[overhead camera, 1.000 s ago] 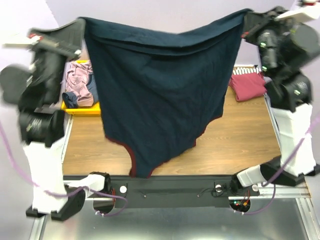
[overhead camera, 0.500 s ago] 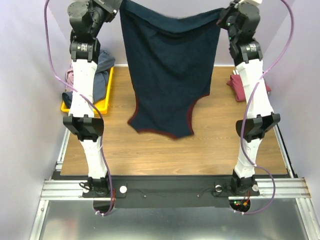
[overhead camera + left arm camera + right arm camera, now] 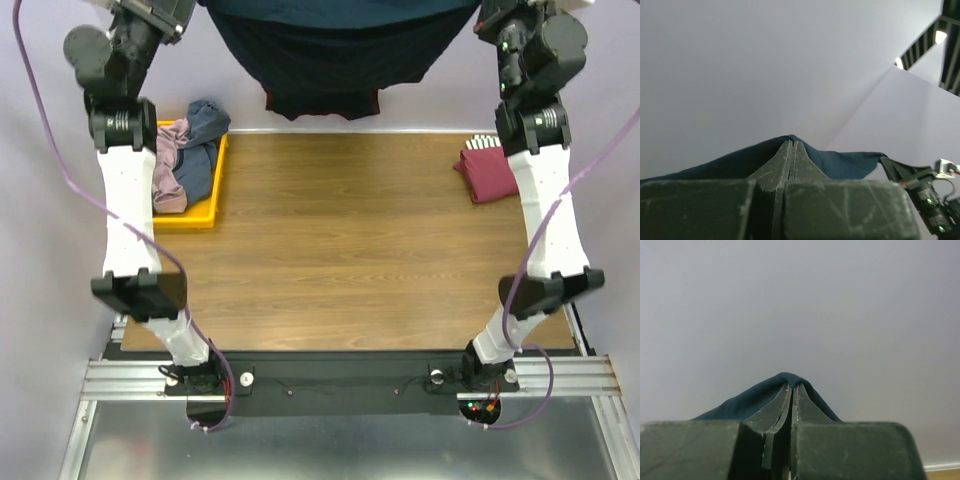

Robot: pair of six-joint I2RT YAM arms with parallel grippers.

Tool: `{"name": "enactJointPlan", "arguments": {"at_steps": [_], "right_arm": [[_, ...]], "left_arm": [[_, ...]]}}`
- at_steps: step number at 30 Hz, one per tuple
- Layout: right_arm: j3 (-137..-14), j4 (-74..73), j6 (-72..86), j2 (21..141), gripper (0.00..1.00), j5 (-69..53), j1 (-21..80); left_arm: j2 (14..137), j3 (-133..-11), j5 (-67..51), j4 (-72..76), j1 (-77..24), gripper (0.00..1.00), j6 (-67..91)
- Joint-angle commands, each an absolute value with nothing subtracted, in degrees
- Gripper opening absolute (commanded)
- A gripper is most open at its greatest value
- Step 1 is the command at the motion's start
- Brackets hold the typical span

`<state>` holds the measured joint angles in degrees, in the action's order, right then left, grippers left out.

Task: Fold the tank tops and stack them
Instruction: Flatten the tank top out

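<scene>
Both arms are reaching up high and holding the navy jersey (image 3: 335, 50) in the air at the far end of the tabletop (image 3: 350, 260). The left gripper (image 3: 791, 143) is pinching one corner tight. The right gripper (image 3: 793, 386) is pinching the other corner. A dark red top (image 3: 497, 172) is lying folded on the right side. The other tops (image 3: 185, 150) are sitting in the yellow tray (image 3: 190, 222).

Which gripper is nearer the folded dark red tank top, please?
Right. The right gripper grips the navy jersey high on the side of the dark red tank top; the left gripper is opposite.
</scene>
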<state>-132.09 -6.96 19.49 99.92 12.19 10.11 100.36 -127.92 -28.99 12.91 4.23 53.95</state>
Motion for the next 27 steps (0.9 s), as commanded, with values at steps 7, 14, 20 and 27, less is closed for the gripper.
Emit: {"name": "enactJointPlan", "arguments": {"at_steps": [7,14,20,27], "right_arm": [[-81.75,-1.58,29.87,77.56,0.01,8.80,9.93],[-44.45,-6.13,36.82,62.43,0.01,2.20,9.93],[-30.07,-13.97,43.06,54.06,0.01,-4.29,9.93],[-26.80,-23.80,44.82,48.61,0.01,-4.23,9.93]], "left_arm": [[75.43,-72.03,-30.15,26.46,3.43,0.00,56.42],[49.42,-34.40,-20.23,13.91,0.09,0.00,53.62],[38.59,-19.61,-19.25,0.10,-2.55,0.00,53.88],[39.72,-18.81,-16.17,-10.45,-5.01,0.00,51.51]]}}
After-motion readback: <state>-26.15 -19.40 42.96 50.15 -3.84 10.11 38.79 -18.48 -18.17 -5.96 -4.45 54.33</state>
